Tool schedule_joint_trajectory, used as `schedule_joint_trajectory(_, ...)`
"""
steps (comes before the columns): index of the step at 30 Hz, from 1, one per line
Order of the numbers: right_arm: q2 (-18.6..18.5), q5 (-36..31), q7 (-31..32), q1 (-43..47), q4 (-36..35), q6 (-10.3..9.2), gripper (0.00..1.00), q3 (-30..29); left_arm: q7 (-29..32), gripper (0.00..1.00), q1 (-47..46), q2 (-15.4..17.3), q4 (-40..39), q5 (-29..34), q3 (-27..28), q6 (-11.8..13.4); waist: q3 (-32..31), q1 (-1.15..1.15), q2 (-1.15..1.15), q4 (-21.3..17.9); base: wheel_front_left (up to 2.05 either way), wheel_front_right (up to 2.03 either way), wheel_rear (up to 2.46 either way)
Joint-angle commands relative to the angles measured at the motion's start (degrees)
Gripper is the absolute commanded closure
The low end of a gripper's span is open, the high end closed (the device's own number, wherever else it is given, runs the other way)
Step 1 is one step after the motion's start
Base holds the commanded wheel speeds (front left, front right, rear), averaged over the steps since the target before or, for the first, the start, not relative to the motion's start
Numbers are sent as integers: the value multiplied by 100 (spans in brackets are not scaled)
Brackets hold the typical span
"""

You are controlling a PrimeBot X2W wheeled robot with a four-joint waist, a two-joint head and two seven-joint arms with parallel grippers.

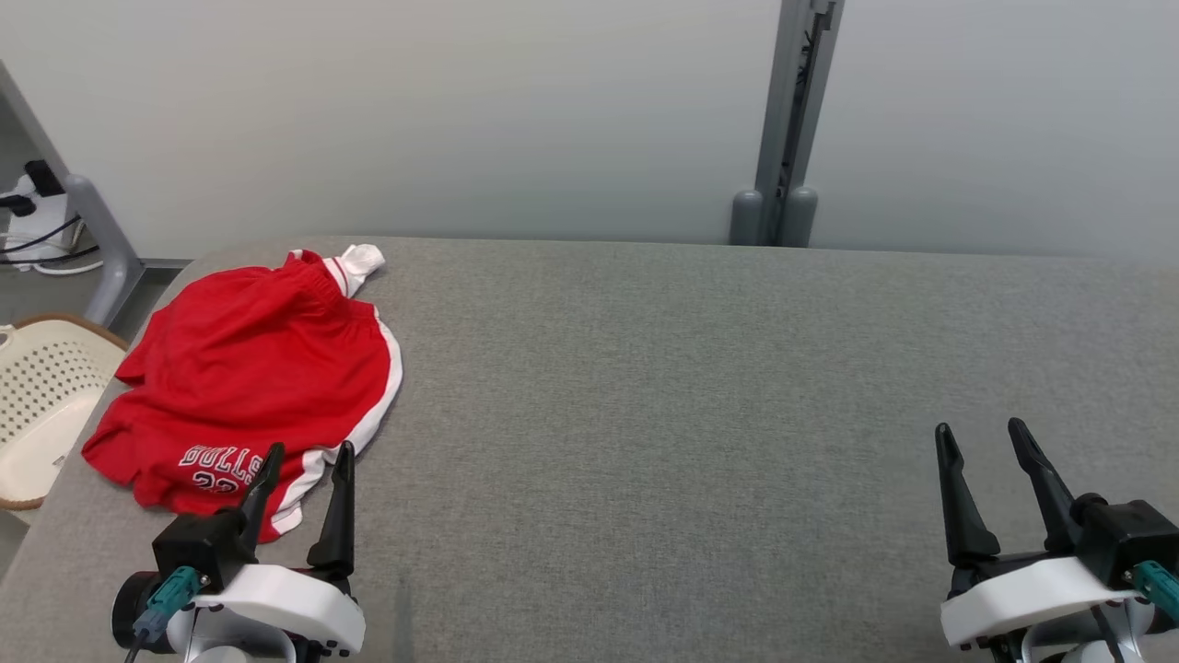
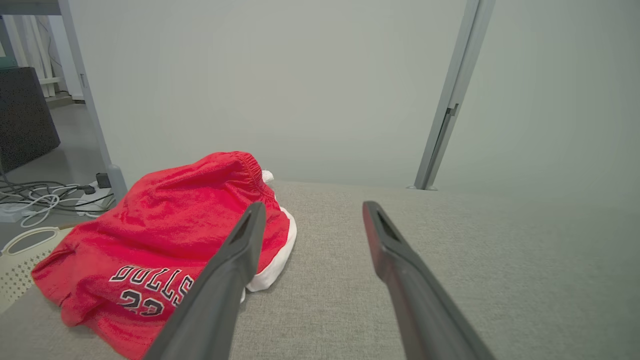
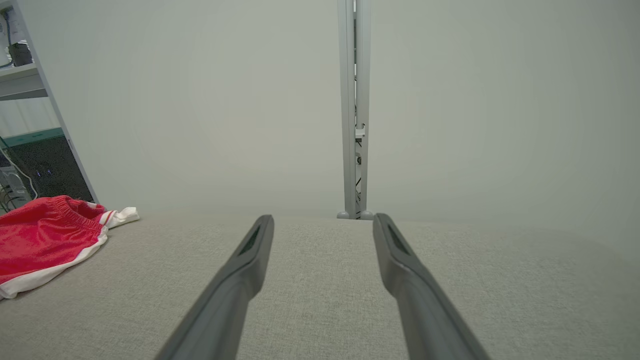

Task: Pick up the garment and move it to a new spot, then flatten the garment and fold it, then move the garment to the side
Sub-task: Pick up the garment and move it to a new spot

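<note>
The garment (image 1: 249, 378) is a pair of red shorts with white side trim and white lettering, lying rumpled at the far left of the grey table (image 1: 691, 414). It also appears in the left wrist view (image 2: 165, 230) and at the left edge of the right wrist view (image 3: 45, 240). My left gripper (image 1: 309, 453) is open just in front of the shorts' near hem, its left finger overlapping the hem in view, nothing between the fingers. Far off at the lower right, my right gripper (image 1: 980, 431) stands open over bare table.
A cream perforated basket (image 1: 41, 405) sits on the floor off the table's left edge. Cables and a power strip (image 1: 37, 230) lie on the floor behind it. A grey post (image 1: 787, 120) stands against the wall behind the table.
</note>
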Motion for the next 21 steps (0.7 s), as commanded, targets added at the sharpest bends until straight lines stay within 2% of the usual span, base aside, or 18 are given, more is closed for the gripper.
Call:
schedule_joint_trajectory(1, -19, 10, 23, 40, -34, 13, 0, 1, -10, 0, -70, 25, -8, 12, 32, -4, -21, 0, 0, 180, 0, 0, 0)
schedule_joint_trajectory(21, 117, -17, 173, 154, -309, 12, 0, 433, -6, 0, 123, 65, -92, 137, 282, -58, -201, 0, 0, 1857, 0, 0, 0)
